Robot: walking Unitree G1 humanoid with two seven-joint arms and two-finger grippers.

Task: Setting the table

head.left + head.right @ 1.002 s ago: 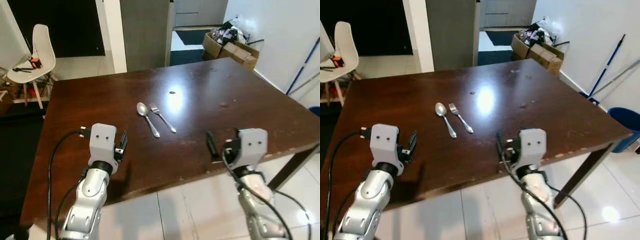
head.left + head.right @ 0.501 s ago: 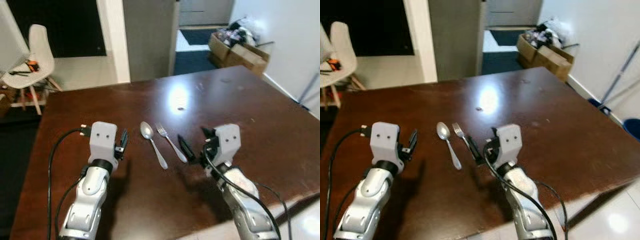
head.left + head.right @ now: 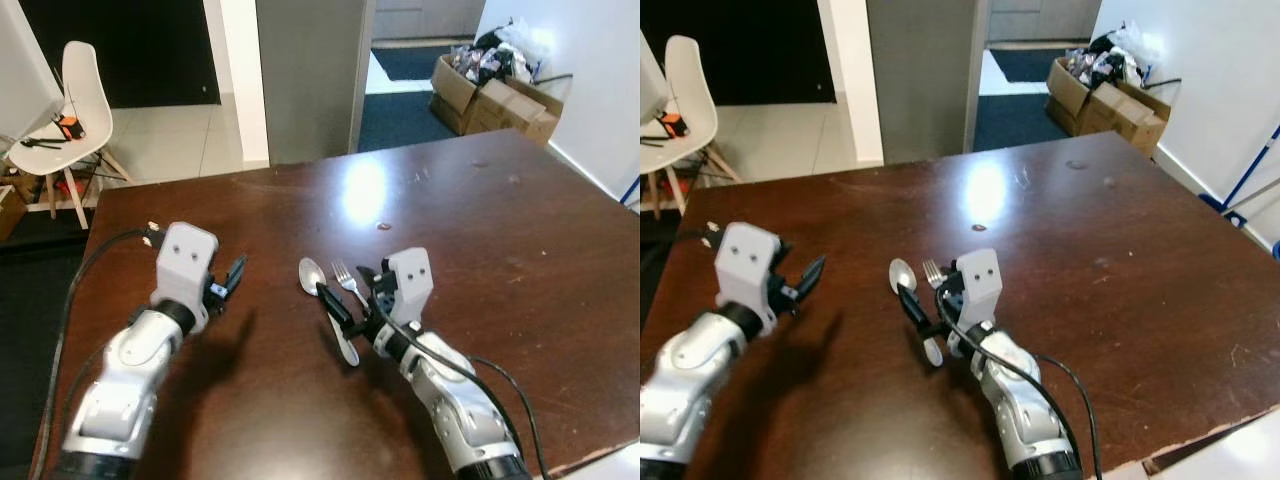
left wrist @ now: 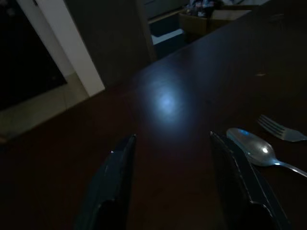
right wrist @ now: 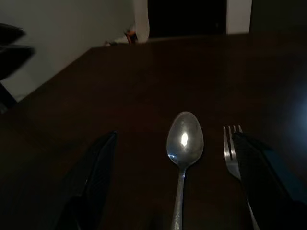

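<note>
A silver spoon and a silver fork lie side by side on the dark wooden table, near its middle. My right gripper hangs low over them and is open. In the right wrist view the spoon lies between its fingers, and the fork lies close beside the other finger. My left gripper hovers open above bare table to the left of the cutlery. The left wrist view has the spoon and fork off to one side.
A white chair with small items on it stands at the back left. A grey pillar rises behind the table. Cardboard boxes sit at the back right. A small dark speck lies on the table past the cutlery.
The view has drawn closer to the table. My right gripper has swung from the table's front right edge leftward onto the spoon and fork. The left gripper has shifted slightly left.
</note>
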